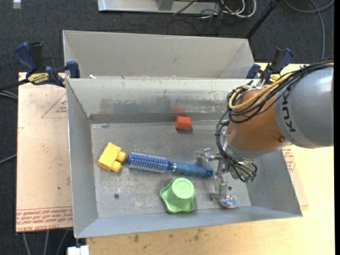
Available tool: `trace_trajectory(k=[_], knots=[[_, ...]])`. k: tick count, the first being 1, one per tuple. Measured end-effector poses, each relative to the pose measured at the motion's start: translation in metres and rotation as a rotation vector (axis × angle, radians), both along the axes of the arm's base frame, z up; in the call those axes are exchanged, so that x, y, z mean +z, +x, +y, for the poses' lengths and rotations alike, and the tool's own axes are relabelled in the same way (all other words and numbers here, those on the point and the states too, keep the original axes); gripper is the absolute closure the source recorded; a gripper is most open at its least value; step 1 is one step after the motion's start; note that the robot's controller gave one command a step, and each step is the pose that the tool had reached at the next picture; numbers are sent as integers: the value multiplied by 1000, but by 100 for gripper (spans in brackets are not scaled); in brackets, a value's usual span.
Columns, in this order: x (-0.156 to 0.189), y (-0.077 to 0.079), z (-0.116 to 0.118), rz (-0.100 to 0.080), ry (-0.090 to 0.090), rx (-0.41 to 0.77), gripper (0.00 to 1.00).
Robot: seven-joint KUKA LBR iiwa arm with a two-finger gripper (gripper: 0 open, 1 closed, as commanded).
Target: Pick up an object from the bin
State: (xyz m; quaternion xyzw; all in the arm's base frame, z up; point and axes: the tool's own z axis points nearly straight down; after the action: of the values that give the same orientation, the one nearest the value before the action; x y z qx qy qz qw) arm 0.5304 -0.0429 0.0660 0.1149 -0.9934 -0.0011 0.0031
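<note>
Gripper [223,194] sits low over the grey metal bin [79,142], close to its floor, below the arm's orange wrist cover [254,127] and a tangle of cables [239,169]. Whether the jaws are parted or closed cannot be told, since the wrist and cables crowd the metal parts there. The closest thing is a blue hairbrush [159,164], lying flat on the floor to the left of the jaws. Its smooth handle points toward them and ends just beside the gripper's metal body, and its bristled head lies farther out to the left. Whether the handle's end touches the gripper is not clear. A green cup [178,195] stands mouth down, left of the jaws and a little nearer the front wall than the brush, near the gripper but apart from it. A yellow toy block [110,157] lies well to the left of the jaws, just beyond the brush's head. A small red cube [183,122] rests behind the jaws and to their left, at the foot of the back wall, well apart from the other things.
</note>
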Motion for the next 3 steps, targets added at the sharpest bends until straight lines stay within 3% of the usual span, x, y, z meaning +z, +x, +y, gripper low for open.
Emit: trace_trajectory(k=[1, 2, 3], knots=[[4, 3, 0, -8, -1, 1, 100], [141, 5, -43, -18, -3, -48, 100], [137, 4, -41, -10, -1, -46, 0]])
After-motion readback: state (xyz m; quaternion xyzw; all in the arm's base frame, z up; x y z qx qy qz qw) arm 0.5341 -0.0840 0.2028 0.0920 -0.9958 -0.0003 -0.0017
